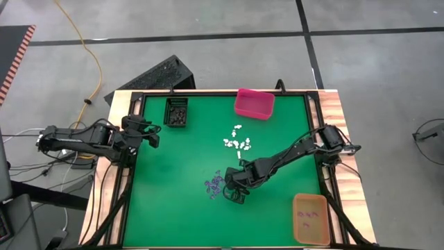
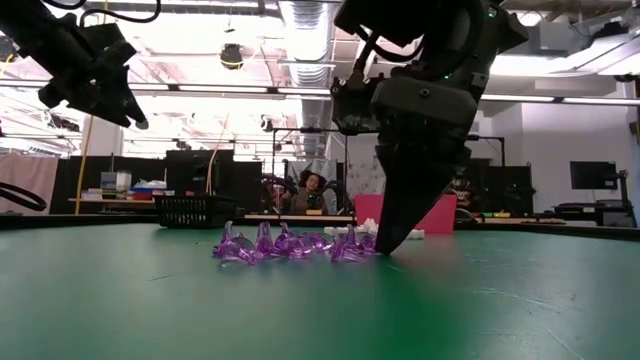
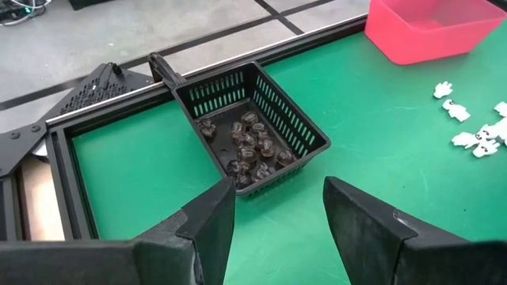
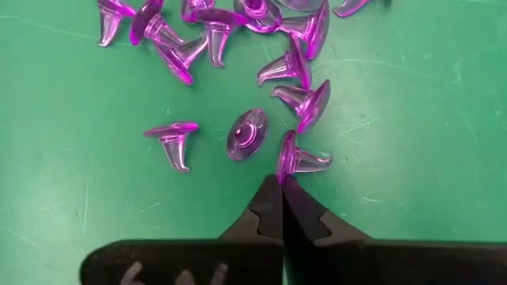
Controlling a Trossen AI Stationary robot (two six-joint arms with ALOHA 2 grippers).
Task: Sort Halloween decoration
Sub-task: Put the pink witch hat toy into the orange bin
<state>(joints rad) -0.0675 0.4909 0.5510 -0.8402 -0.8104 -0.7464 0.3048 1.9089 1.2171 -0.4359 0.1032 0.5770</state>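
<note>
The small translucent purple plastic witch-hat trinkets (image 4: 297, 158) lie in a loose cluster on the green table mat (image 1: 173, 208), near the middle and toward the near edge. The right gripper (image 4: 281, 184) is down at the near right edge of that cluster, its two dark fingers pressed together, their tips touching the brim of one purple hat. Whether that brim is actually pinched between the tips or only sits against them cannot be told; the fingers look clenched with nothing plainly caught.

Just beyond the purple cluster, farther from the near edge, lies a scatter of tiny white ghost-shaped trinkets (image 1: 237, 142), still unsorted. The small dark trinkets (image 3: 249, 146) already sit inside the black mesh plastic basket (image 3: 297, 127) at the far left, so that colour looks finished. The shallow orange bin (image 1: 311, 219) at the near right corner holds a few purple specks, so purple sorting seems begun, with most left. The pink rectangular bin (image 1: 254, 103) at the far edge shows no contents from above.

The left gripper (image 3: 277, 210) hovers over the far left of the table, fingers spread apart and empty, waiting.
</note>
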